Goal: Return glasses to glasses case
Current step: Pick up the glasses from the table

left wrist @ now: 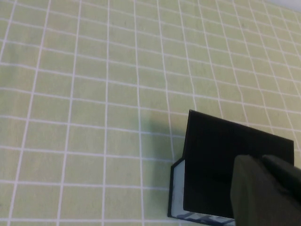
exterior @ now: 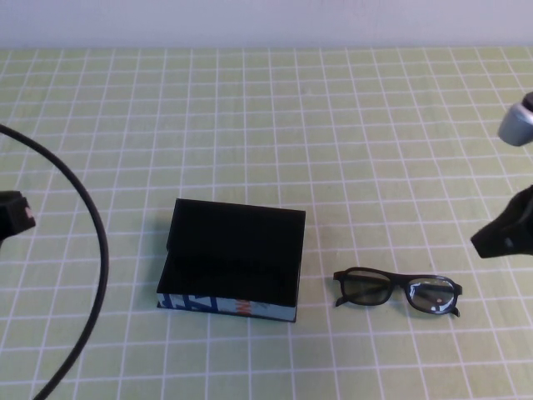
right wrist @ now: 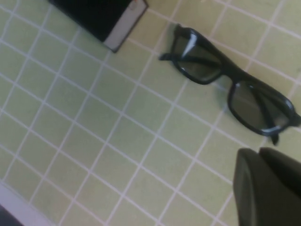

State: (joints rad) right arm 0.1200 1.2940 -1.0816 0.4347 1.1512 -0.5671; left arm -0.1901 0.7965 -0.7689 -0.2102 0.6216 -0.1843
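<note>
The black glasses case (exterior: 231,258) stands at the table's middle, its lid raised at the far side and its printed light band facing me. The black glasses (exterior: 398,290) lie folded on the cloth just right of the case, apart from it. My left gripper (exterior: 12,215) is at the table's left edge, shut and empty; in the left wrist view its fingers (left wrist: 261,160) hide part of the case (left wrist: 221,160). My right gripper (exterior: 504,237) is at the right edge, shut and empty, right of the glasses. The right wrist view shows it (right wrist: 258,151) near the glasses (right wrist: 230,89) and a case corner (right wrist: 99,14).
A green checked cloth (exterior: 266,125) covers the table up to the pale back wall. A black cable (exterior: 96,225) curves across the left side. A grey part of the right arm (exterior: 520,123) shows at the far right.
</note>
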